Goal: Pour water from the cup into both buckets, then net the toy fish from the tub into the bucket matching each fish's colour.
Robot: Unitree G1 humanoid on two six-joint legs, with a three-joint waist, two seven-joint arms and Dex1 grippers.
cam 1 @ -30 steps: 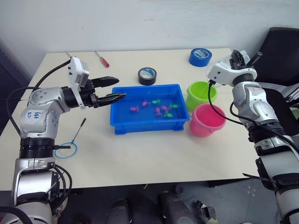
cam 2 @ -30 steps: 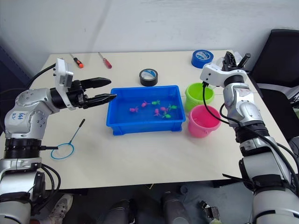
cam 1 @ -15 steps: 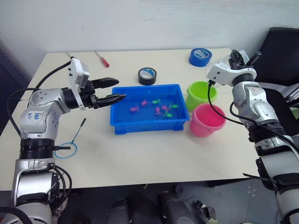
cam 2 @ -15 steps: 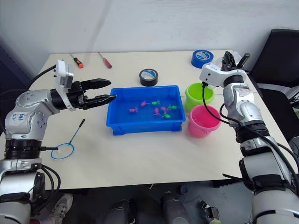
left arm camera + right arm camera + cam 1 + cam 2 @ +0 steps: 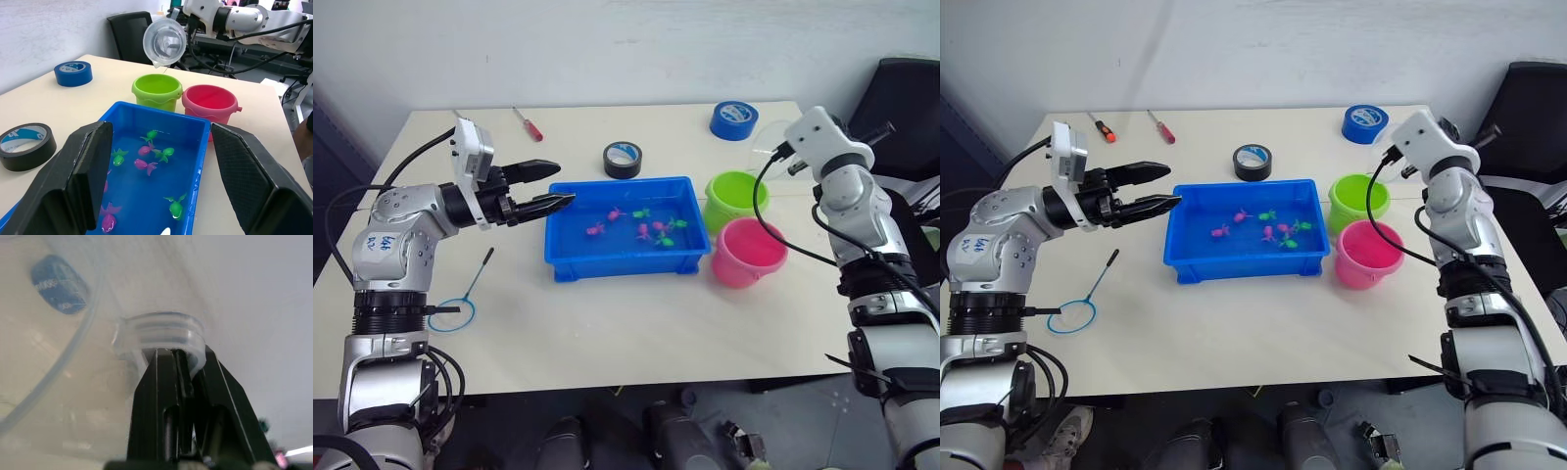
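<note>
The right pincer (image 5: 178, 382) is clenched on the handle of the clear cup (image 5: 165, 41), which is tipped far over with its mouth and pouring lip facing down above the green bucket (image 5: 735, 199); a thin thread seems to fall from the lip toward that bucket, though whether it is water cannot be told for sure. The pink bucket (image 5: 749, 251) stands touching the green one, nearer the robot and just below the right pincer's line of pour. The left pincer (image 5: 536, 189) hangs released, fingers spread wide, over the near end of the blue tub (image 5: 628, 265), where pink and green toy fish (image 5: 641, 226) float. The net (image 5: 458, 303) lies on the bench (image 5: 636, 323), nearer the robot than the left pincer and below it, untouched.

The pour looks to be at its end, with the cup apparently about to be set down. The risks from here, as judged: the cup is gripped only by its handle, so a steep tilt could let it twist or slip; and a lip drifting off the green rim would spill onto the bench. The buckets' contact means a nudge to one shifts both.
</note>
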